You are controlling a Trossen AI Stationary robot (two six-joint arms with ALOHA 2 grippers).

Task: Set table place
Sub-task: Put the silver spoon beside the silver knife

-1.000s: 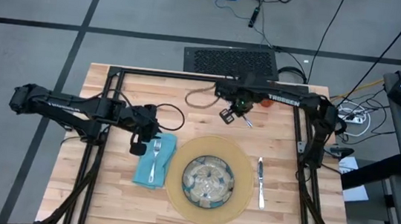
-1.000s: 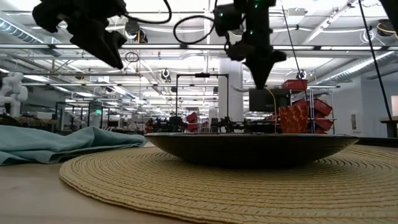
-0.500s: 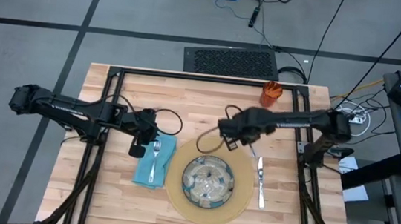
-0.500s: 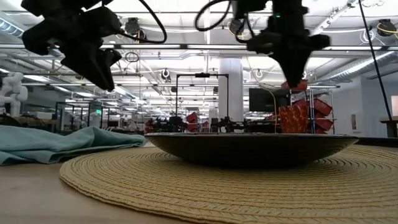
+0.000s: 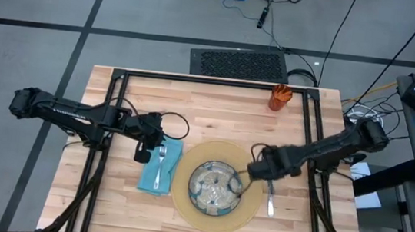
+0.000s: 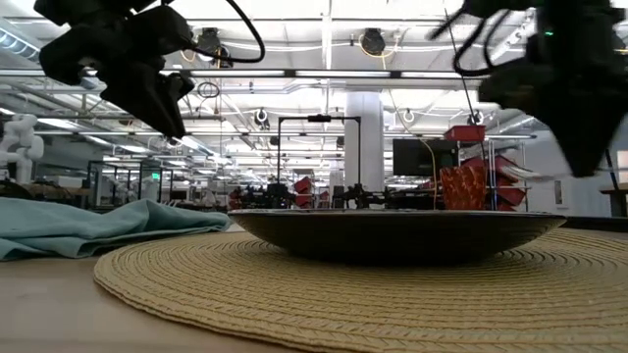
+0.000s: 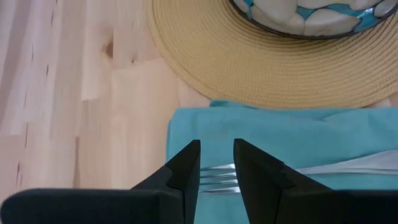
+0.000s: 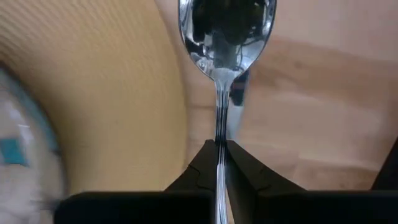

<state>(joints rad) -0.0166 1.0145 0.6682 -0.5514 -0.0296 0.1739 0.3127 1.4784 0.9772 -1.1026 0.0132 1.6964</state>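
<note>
My right gripper (image 8: 217,149) pinches spoon (image 8: 227,37) by handle, bowl forward, for laying beside knife (image 5: 269,196); left gripper (image 7: 217,163) slightly spread over fork (image 7: 217,177).

- The table (image 5: 140,97): light wooden planks inside a black rail frame.
- Round tan woven mat (image 5: 183,198) near the front edge, with the patterned glass plate (image 5: 215,188) centred on it.
- Teal napkin (image 5: 171,155) just left of the mat, silver fork (image 5: 160,165) lying on it.
- Knife (image 5: 270,190) just right of the mat.
- Spoon (image 8: 227,31) pinched by its handle, bowl outward, seemingly over the mat's right edge.
- Small orange cup (image 5: 280,97) upright at the far right.
</note>
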